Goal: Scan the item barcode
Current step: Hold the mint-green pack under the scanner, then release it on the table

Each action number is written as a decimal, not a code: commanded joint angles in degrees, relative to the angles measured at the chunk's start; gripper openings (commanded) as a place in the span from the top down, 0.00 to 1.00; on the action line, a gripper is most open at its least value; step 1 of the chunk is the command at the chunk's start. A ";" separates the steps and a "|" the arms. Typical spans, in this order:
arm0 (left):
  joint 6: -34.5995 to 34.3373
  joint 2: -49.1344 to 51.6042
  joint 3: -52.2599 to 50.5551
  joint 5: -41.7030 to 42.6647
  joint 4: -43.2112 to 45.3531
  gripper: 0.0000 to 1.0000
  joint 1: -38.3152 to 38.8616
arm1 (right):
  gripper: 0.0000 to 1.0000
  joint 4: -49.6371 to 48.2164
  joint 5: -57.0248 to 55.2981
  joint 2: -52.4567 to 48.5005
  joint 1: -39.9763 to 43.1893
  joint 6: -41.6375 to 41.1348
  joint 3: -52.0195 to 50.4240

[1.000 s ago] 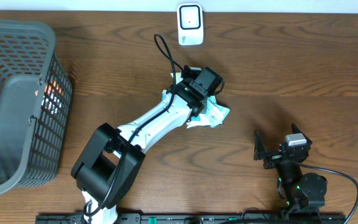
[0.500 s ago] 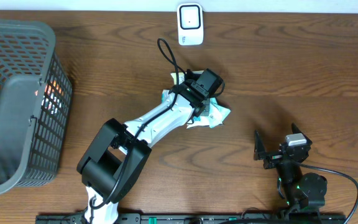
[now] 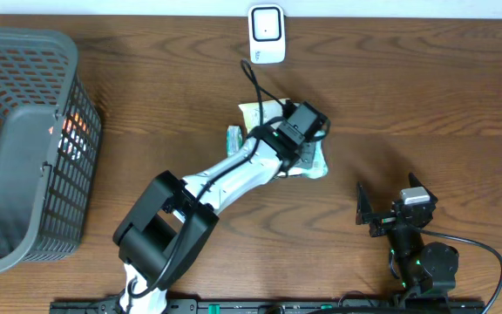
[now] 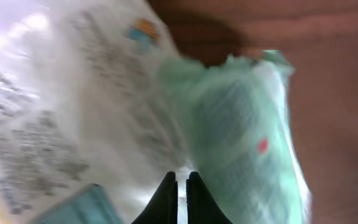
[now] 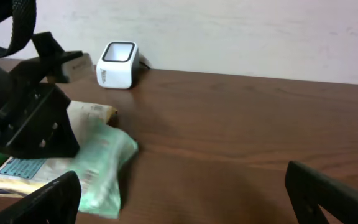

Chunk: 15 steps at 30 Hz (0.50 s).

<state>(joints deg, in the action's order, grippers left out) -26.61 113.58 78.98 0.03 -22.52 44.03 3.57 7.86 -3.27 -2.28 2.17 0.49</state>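
Note:
The item is a crinkly packet in white and mint green, lying in the middle of the table just below the white barcode scanner. My left gripper sits on top of it, fingers pinched shut on the wrapper. In the left wrist view the black fingertips press together against the printed film of the packet. No barcode is legible; the print is blurred. My right gripper stands open near the front right, empty. From it I see the packet and the scanner.
A dark mesh basket fills the left end of the table, with something orange showing through its wall. A black cable loops off the left arm toward the scanner. A pale wall runs behind the table's back edge.
The left gripper has swung right and slightly away from the scanner, and the packet has shifted and turned with it. The right arm has stayed still.

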 commanded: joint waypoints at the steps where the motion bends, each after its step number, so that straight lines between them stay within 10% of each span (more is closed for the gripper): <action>1: 1.53 0.22 0.85 1.05 0.44 0.93 0.85 | 0.01 0.07 -0.24 0.26 -0.33 0.70 -0.17; 15: 9.79 -15.96 4.96 -8.44 -6.38 0.93 -8.35 | 0.01 0.07 -0.24 0.26 -0.33 0.70 -0.17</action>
<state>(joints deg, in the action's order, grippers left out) -20.05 107.96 79.55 -2.98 -28.21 41.45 3.57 7.86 -3.27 -2.28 2.17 0.51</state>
